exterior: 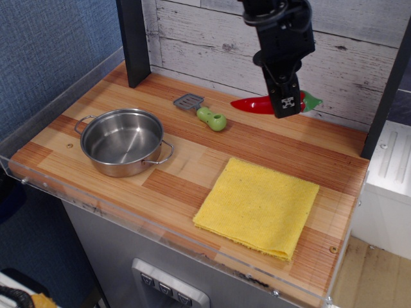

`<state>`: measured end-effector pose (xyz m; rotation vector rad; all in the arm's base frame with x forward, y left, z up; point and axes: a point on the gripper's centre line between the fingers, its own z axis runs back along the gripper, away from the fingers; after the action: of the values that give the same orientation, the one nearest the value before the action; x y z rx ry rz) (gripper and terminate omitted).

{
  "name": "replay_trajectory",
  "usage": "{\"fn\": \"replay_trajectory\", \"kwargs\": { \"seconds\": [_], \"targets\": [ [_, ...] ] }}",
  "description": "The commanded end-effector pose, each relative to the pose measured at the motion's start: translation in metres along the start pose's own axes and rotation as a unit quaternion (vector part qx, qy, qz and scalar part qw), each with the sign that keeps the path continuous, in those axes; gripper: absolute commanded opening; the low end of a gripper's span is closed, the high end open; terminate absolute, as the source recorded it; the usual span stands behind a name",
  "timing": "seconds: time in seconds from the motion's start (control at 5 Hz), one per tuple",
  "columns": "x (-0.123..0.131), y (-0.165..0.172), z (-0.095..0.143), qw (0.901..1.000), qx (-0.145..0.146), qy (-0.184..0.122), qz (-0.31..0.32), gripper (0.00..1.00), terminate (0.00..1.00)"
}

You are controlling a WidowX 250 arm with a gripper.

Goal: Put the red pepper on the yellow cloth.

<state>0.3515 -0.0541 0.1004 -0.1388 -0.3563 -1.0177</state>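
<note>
The red pepper (253,104) is glossy red with a green stem cap at its right end. It hangs in the air at the back right, above the wooden table, held crosswise by my gripper (287,104). The black gripper comes down from above and is shut on the pepper's right part, which it partly hides. The yellow cloth (259,205) lies flat at the front right of the table, well below and in front of the pepper.
A steel pot (123,140) stands at the left. A grey spatula with a green handle (204,112) lies at the back middle. A black post (133,40) rises at the back left. A clear rim (160,224) edges the table front.
</note>
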Motion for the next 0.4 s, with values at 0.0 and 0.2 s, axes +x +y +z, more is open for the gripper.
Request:
{"fn": "replay_trajectory", "kwargs": {
  "seconds": [0.0, 0.2],
  "targets": [
    [-0.016, -0.035, 0.030, 0.9995, 0.014, -0.002, -0.029, 0.00, 0.00],
    [-0.032, -0.054, 0.029, 0.9990, 0.004, 0.007, -0.044, 0.00, 0.00]
  ]
}}
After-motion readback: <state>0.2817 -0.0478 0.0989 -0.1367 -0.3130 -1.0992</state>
